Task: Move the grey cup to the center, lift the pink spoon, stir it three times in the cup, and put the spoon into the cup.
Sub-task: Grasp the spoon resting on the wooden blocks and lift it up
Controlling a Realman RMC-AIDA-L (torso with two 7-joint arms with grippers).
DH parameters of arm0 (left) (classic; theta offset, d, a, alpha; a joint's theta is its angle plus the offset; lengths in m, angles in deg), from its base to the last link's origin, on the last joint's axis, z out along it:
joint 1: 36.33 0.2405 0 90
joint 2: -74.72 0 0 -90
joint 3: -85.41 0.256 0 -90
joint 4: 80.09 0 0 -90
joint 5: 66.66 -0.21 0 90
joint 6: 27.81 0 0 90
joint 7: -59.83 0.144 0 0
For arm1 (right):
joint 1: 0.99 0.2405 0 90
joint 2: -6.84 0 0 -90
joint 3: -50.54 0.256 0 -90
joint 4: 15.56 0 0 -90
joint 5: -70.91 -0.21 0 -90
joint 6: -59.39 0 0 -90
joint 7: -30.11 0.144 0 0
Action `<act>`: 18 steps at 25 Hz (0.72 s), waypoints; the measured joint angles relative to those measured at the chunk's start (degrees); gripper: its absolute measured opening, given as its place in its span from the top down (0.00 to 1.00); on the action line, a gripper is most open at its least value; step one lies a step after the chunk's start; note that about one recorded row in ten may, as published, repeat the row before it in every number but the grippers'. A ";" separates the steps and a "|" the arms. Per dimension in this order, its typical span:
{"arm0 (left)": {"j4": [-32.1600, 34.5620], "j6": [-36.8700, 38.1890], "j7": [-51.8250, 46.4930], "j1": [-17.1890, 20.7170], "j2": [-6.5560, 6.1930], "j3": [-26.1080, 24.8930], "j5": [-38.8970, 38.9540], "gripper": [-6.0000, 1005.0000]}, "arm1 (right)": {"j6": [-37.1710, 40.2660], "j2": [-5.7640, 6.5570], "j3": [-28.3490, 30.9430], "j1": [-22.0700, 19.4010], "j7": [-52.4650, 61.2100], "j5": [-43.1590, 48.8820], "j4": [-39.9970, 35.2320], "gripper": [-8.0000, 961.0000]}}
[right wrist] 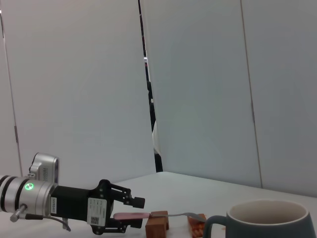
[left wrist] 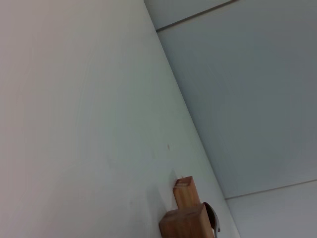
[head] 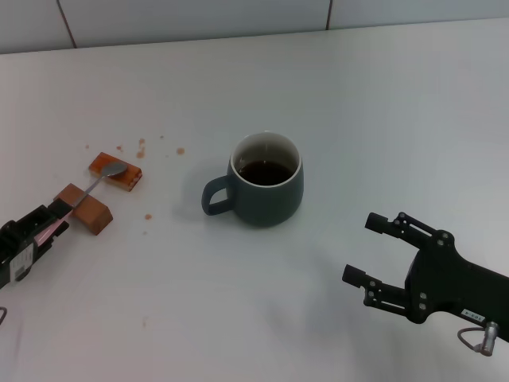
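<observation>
Coffee-dark liquid fills the grey cup [head: 266,180], which we see standing upright near the middle of the white table [head: 382,103], its loop handle turned toward our left side. Well to the left of it lies the pink spoon [head: 94,185]: its silver bowl rests on an orange-brown block [head: 116,172], its neck passes over a second brown block [head: 83,208], and its pale pink handle reaches back into the left claw [head: 49,227]. In the right wrist view we see that claw's [right wrist: 134,212] fingers [right wrist: 136,202] set above and below the handle, but we cannot tell whether they are clenched on it. Small brown crumbs [head: 141,146] dot the table beside the blocks. The right claw [head: 366,251] hovers low over the table, near the cup on its right and toward us, released, its two fingers spread wide with nothing between them.
</observation>
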 joint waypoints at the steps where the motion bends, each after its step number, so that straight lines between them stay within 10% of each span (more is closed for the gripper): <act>1: 0.00 0.01 -0.14 0.00 0.00 0.01 -0.09 0.57 | 0.00 0.00 0.00 0.00 0.00 0.00 0.00 0.15; 18: -0.42 0.10 -1.01 0.28 0.05 0.01 -0.20 0.57 | -0.05 0.00 0.00 0.19 0.00 0.00 0.00 0.15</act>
